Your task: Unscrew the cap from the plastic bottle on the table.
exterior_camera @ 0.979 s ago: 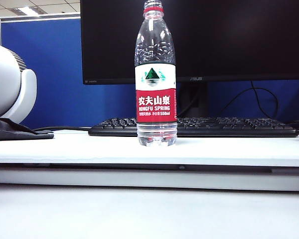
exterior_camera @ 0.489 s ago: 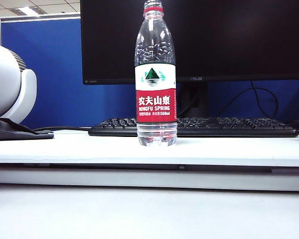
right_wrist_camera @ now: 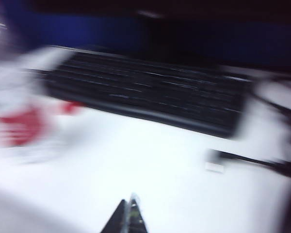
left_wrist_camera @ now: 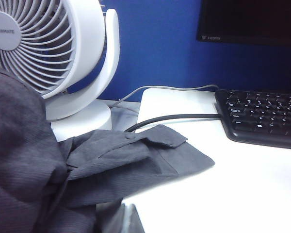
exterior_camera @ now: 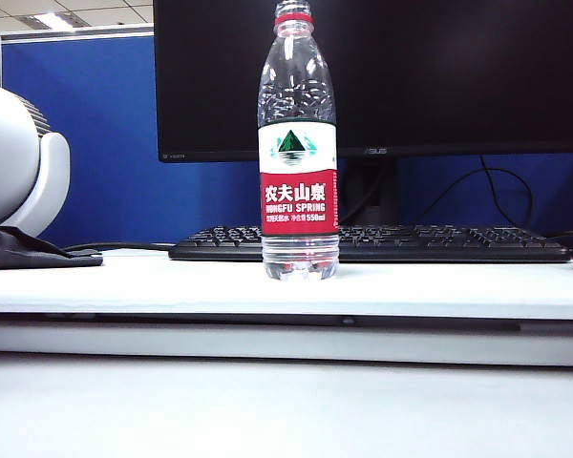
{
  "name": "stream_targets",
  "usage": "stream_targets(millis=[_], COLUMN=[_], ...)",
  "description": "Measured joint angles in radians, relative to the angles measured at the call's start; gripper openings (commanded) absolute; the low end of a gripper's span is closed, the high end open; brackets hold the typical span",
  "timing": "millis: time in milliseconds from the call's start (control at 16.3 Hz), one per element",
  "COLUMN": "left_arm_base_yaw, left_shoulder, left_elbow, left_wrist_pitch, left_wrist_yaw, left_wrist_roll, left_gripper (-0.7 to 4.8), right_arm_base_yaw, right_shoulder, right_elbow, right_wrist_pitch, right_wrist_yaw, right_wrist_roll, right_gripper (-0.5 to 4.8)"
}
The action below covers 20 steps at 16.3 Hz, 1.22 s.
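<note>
Seen from the front, the white table has its pale front edge nearest the camera, with bare surface to the left & right of the bottle. The plastic bottle stands upright near the middle, just in front of a black keyboard. It's clear, w/ a red-and-white label, green mountain logo & Chinese characters. The top of its neck is cut off by the frame, so only the thin red ring shows; can't tell about the cap. Behind sit a dark monitor & a blue partition. A white fan is at far left. Neither arm shows in this view.

Left wrist view shows more fully what the front one has at left: grey cloth draped in front of the fan, a black cable running to the keyboard. The left gripper shows only as a dark tip at the frame edge, fingers together, holding nothing.

Right wrist view is blurred. The right gripper hangs over bare table, tips pressed together, empty. The bottle is a red-and-white smear off to one side, the keyboard beyond.
</note>
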Motion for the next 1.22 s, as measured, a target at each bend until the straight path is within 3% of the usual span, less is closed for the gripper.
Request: stream_targets(millis=[122, 367, 551, 918, 1224], left_arm_base_yaw=[0.0, 0.0, 0.0, 0.0, 0.0], left_shoulder=[0.0, 0.0, 0.0, 0.0, 0.0], left_elbow=[0.0, 0.0, 0.0, 0.0, 0.0], left_wrist_pitch=[0.0, 0.0, 0.0, 0.0, 0.0], left_wrist_yaw=[0.0, 0.0, 0.0, 0.0, 0.0], left_wrist_roll=[0.0, 0.0, 0.0, 0.0, 0.0], left_gripper=[-0.01, -0.01, -0.01, -0.01, -0.01], right_arm_base_yaw=[-0.123, -0.3, -0.387, -0.518, -0.531], right_shoulder=[0.0, -0.001, -0.001, -0.001, -0.001], right_elbow=[-0.111, -0.299, -0.329, -0.329, -0.329], right_wrist_pitch=[0.114, 0.364, 0.435, 0.442, 0.443], right_wrist_yaw=[-0.005, -0.179, -0.181, -0.161, -0.159], right_wrist_roll=[-0.002, 0.006, 0.064, 0.064, 0.05], right_gripper=[-0.01, -0.01, -0.01, -0.01, -0.01])
